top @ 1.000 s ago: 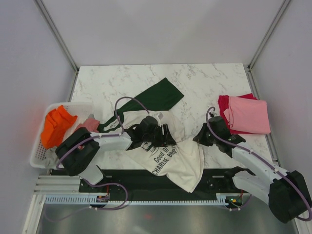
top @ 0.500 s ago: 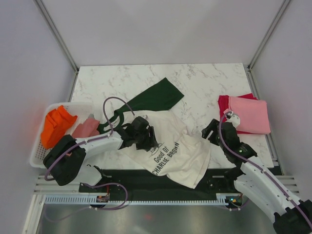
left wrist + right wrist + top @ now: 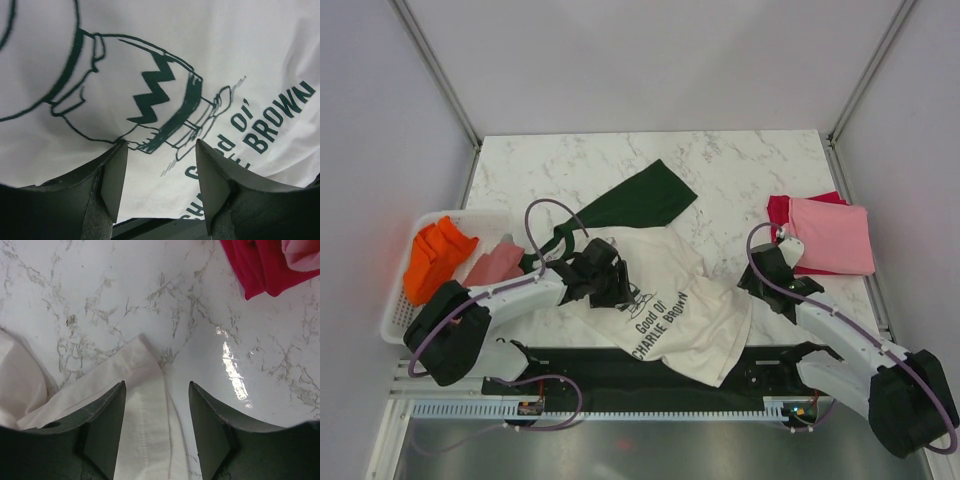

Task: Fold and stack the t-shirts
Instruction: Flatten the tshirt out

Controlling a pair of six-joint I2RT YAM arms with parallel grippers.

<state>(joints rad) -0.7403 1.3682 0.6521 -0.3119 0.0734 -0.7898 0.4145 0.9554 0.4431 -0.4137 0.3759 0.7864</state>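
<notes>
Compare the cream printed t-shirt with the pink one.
The cream t-shirt lies unfolded and rumpled; the pink t-shirt is folded flat. The cream one carries dark print and a green sleeve; the pink one is plain. The cream one lies on the table; the pink one tops a crimson t-shirt. Both are cloth.

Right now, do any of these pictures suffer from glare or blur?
Right wrist view: a white glare streak on the marble table. Left wrist view: the cream t-shirt print is sharp, no blur. Top external view: even light, only faint shadows.
</notes>
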